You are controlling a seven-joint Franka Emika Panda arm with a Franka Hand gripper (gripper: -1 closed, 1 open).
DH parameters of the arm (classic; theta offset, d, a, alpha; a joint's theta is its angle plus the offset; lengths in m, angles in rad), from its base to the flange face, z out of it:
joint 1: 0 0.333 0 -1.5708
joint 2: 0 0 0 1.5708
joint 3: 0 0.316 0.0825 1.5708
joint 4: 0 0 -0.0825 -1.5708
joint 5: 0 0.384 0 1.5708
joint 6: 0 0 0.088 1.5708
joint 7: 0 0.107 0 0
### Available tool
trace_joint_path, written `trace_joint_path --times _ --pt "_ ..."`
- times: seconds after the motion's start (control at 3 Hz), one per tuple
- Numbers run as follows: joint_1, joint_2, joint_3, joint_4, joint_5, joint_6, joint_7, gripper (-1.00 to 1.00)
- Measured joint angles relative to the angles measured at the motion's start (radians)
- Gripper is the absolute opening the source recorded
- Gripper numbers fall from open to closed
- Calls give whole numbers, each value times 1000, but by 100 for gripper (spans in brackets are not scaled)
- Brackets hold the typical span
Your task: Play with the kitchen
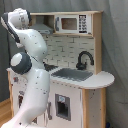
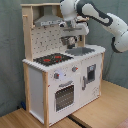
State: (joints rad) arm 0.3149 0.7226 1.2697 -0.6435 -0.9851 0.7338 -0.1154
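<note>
One gripper, mine, hangs over the kitchen counter between stovetop and sink; finger state unclear. Oven shut, nothing visibly handled; play barely begun.

I see light wooden tabletops carrying the kitchen, which stands directly on them; bare boards lie beside its base.

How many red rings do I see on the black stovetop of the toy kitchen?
2 show in the second exterior view. One red ring is nearer the second exterior view's left, the other red ring beside it toward the sink. More may be too faint to see on the stovetop.
</note>
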Motion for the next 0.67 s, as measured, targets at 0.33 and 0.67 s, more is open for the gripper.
trace_joint_path --times 0.33,0.67 --pt "-2 11 14 -53 0 86 0 -100" --pt "-4 12 14 -105 -1 175 3 -100"
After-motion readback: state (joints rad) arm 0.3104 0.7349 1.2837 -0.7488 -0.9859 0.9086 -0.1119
